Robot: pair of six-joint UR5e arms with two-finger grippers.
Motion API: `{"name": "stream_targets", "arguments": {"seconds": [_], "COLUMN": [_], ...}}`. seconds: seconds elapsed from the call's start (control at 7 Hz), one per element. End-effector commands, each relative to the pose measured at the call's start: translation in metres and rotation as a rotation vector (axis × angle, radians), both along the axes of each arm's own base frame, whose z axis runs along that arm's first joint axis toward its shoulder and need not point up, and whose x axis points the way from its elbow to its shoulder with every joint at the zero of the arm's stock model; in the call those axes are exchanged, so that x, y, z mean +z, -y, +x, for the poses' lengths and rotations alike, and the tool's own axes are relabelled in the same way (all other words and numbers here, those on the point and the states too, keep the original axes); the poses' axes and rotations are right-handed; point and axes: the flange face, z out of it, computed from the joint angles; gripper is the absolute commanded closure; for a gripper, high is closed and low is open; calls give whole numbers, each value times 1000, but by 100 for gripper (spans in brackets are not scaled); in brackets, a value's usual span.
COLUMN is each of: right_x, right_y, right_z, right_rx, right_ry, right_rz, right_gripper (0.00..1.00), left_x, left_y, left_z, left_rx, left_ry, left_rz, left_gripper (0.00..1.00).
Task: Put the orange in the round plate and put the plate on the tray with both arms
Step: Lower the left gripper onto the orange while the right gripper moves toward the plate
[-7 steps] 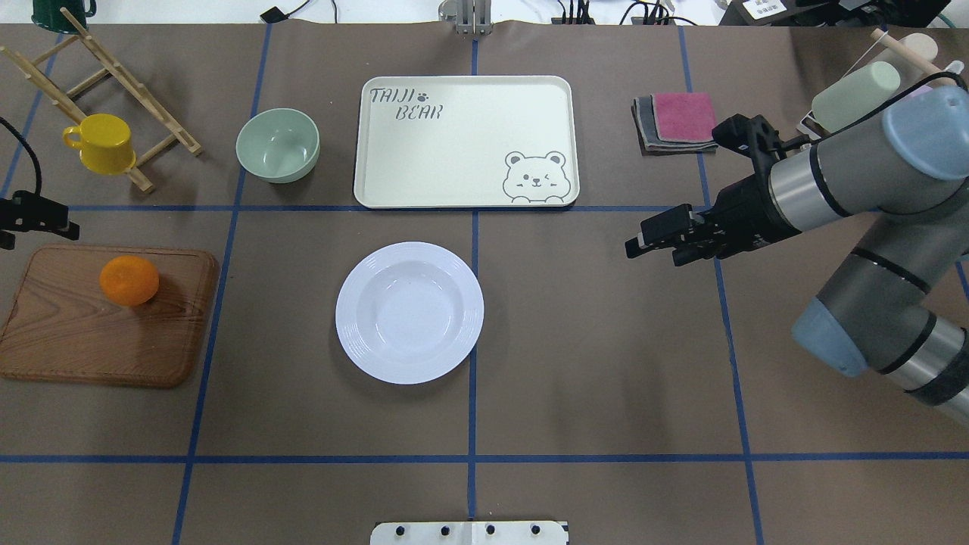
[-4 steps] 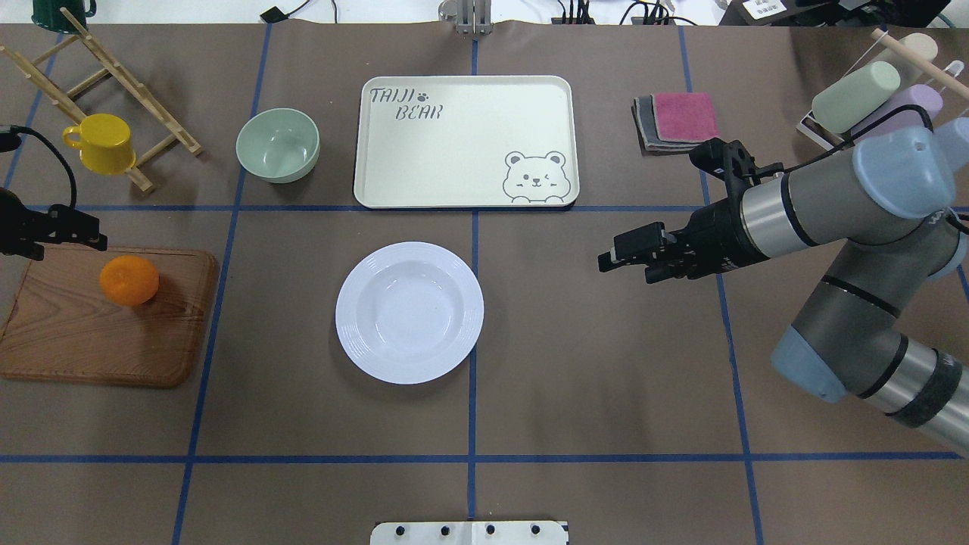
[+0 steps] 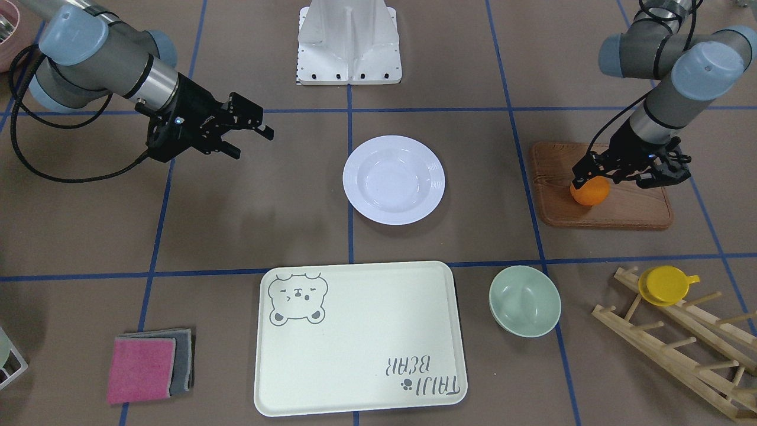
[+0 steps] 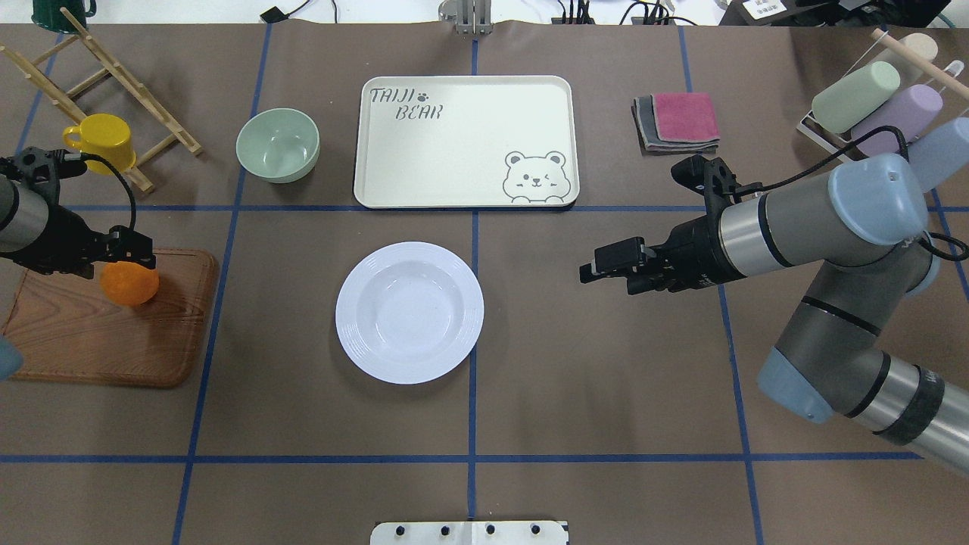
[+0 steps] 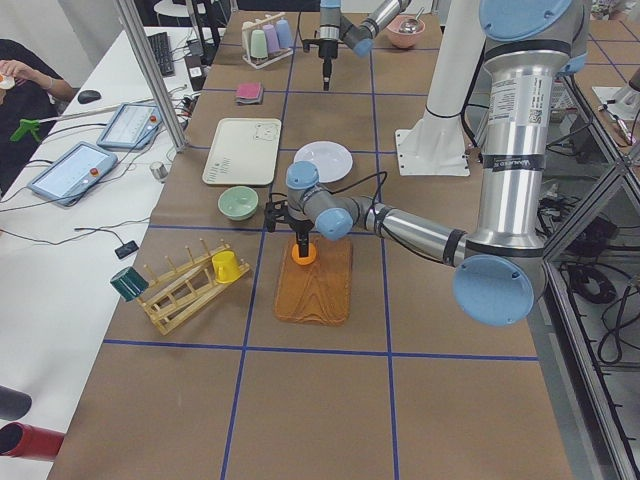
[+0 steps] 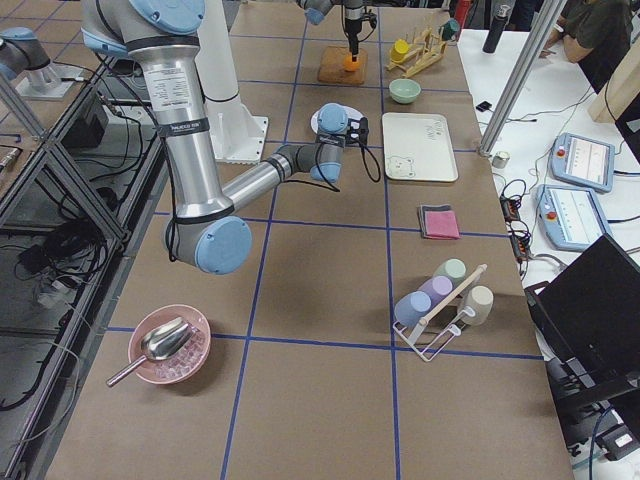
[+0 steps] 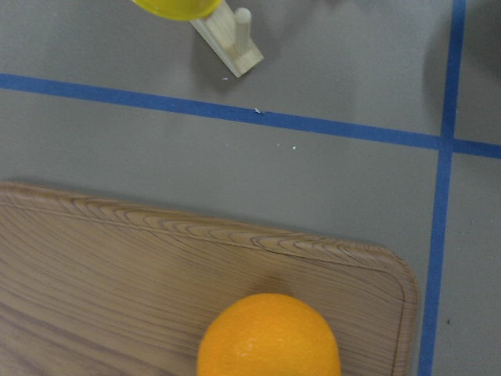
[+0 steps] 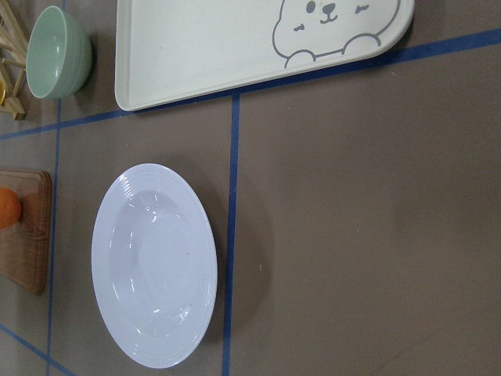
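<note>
On the left side of the table [image 4: 606,393], the orange [image 4: 130,286] rests on a wooden board [image 4: 91,341], close to its far right corner. The left gripper [image 4: 135,256] hangs directly above the fruit and points down at it. This suits a top-down pick, since a round fruit is easiest to trap from above. The wrist view shows the orange bare, with nothing around it, so it is not yet held. The jaws are wide open.

The round plate [image 4: 352,333] lies empty at the middle of the table, well apart from the board. The tray [image 4: 454,151] is just beyond it on the far side, also bare. That leaves the orange a short carry to the right, and the plate a short push or lift away from the robot.

The right gripper [image 4: 609,272] hovers above the table to the right of the plate, level with it. Its jaws are spread and hold nothing, and they are aimed at the rim. It is probably waiting there to take its side of the plate once the fruit is in.
</note>
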Motion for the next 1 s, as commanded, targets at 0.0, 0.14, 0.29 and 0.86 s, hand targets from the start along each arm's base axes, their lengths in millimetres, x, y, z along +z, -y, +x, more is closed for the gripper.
{"name": "stream_targets", "arguments": {"seconds": [0.0,0.14,0.29,0.86], "right_x": [-1,0,1,2], "right_y": [-2,-4,-7,-9], "right_z": [-4,-9,-12,-16], "right_rx": [10,17,14,13], "right_ry": [-1,-4,-6,-8], "right_rz": [3,6,6,6], "right_gripper": [2,2,2,2], "left_x": [6,13,12,21], "left_y": [4,5,9,7], "left_z": [5,13,21,37], "left_rx": [2,13,18,39], "left_ry": [8,14,14,16], "left_rz": [-11,-18,-18,-26], "left_gripper": [1,1,1,10]}}
